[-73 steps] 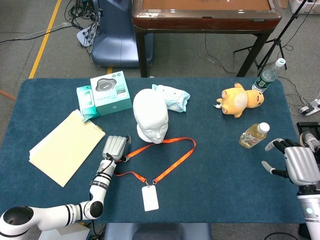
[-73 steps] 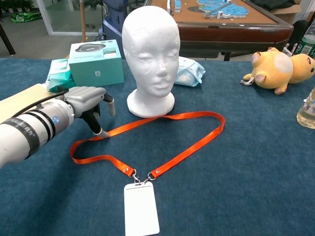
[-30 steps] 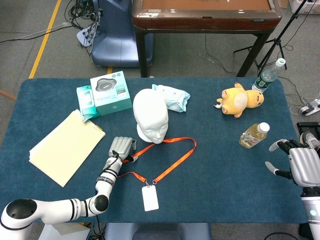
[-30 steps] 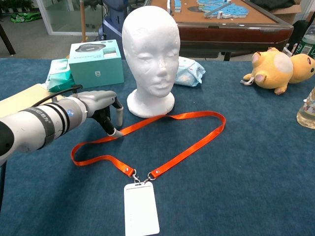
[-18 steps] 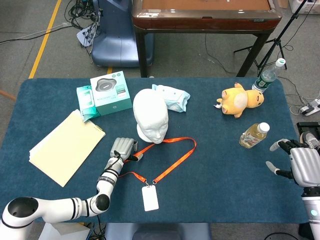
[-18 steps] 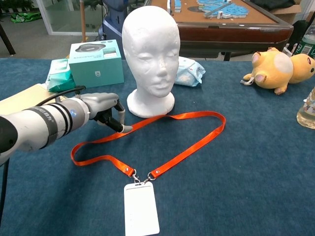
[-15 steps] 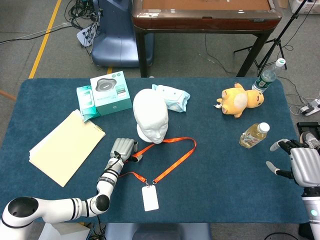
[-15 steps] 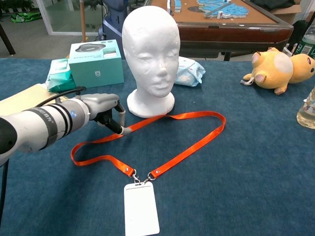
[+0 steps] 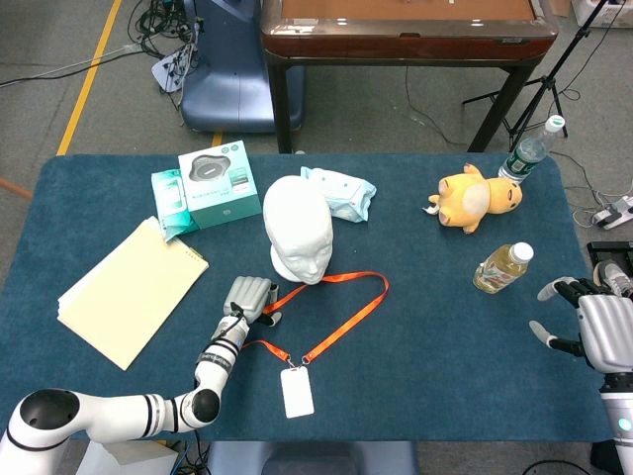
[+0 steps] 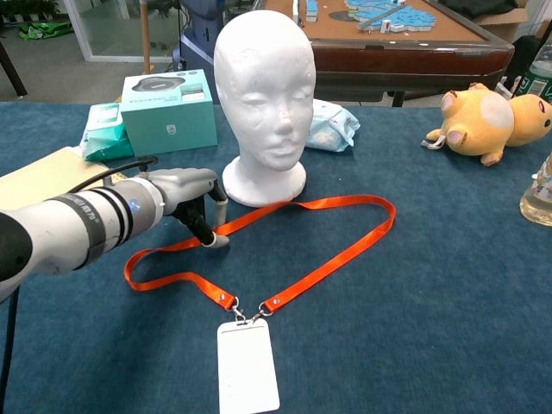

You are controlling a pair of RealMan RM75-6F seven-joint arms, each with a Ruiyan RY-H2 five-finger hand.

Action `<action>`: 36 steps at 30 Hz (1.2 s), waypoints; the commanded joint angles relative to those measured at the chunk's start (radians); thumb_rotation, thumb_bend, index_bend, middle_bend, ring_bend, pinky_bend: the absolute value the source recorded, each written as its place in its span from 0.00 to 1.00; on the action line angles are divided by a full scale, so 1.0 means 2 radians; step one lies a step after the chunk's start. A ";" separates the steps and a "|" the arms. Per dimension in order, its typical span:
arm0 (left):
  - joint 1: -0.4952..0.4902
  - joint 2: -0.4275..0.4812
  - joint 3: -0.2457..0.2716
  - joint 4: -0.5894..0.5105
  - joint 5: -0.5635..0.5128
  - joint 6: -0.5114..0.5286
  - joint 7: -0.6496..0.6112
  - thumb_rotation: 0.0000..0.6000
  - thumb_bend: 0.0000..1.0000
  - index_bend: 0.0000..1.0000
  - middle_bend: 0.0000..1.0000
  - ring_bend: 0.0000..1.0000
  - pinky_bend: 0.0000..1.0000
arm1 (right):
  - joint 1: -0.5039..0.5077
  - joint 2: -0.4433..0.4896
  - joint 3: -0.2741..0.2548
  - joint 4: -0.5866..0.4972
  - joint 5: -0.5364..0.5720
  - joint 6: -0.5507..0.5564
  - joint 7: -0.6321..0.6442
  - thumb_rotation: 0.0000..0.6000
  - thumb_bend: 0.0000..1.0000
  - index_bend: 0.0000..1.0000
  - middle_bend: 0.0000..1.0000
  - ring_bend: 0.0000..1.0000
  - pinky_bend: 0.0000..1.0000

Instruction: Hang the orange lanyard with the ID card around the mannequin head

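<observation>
Lanyard (image 10: 328, 250) strap lies flat on the blue table (image 10: 431, 302) in a loop, one side running under our left hand (image 10: 194, 194), the ID card (image 10: 247, 366) well below it and the mannequin head (image 10: 263, 95) just beyond. Our fingertips (image 10: 216, 240) press down at the orange strap; whether they pinch it yet, we cannot tell. We judge we should catch only the strap, close firmly, then lift straight up. Our right hand (image 9: 600, 327) waits far off, fingers spread, empty.
</observation>
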 commanded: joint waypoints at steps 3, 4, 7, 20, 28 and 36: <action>-0.001 -0.002 -0.001 0.000 0.000 0.002 -0.003 0.87 0.26 0.54 1.00 1.00 1.00 | -0.003 0.002 0.000 -0.001 -0.002 0.004 0.001 1.00 0.20 0.49 0.44 0.36 0.46; -0.002 -0.002 -0.002 0.000 0.000 0.003 -0.004 0.88 0.26 0.54 1.00 1.00 1.00 | -0.003 0.002 0.000 -0.001 -0.002 0.005 0.001 1.00 0.20 0.49 0.44 0.36 0.46; -0.002 -0.002 -0.002 0.000 0.001 0.004 -0.006 0.90 0.26 0.55 1.00 1.00 1.00 | -0.004 0.002 0.000 -0.002 -0.001 0.006 0.001 1.00 0.20 0.49 0.44 0.36 0.46; -0.001 0.006 0.001 -0.007 0.002 0.001 -0.012 0.87 0.32 0.56 1.00 1.00 1.00 | -0.003 0.000 0.000 -0.002 -0.002 0.002 0.000 1.00 0.20 0.49 0.44 0.36 0.46; -0.003 0.009 0.002 -0.012 0.000 -0.001 -0.014 0.95 0.33 0.56 1.00 1.00 1.00 | -0.003 0.000 0.001 -0.003 -0.002 0.003 -0.001 1.00 0.20 0.49 0.44 0.36 0.47; -0.003 0.010 0.002 -0.013 0.004 0.004 -0.019 1.00 0.36 0.61 1.00 1.00 1.00 | -0.003 0.000 0.001 -0.003 -0.003 0.003 0.000 1.00 0.20 0.49 0.44 0.36 0.47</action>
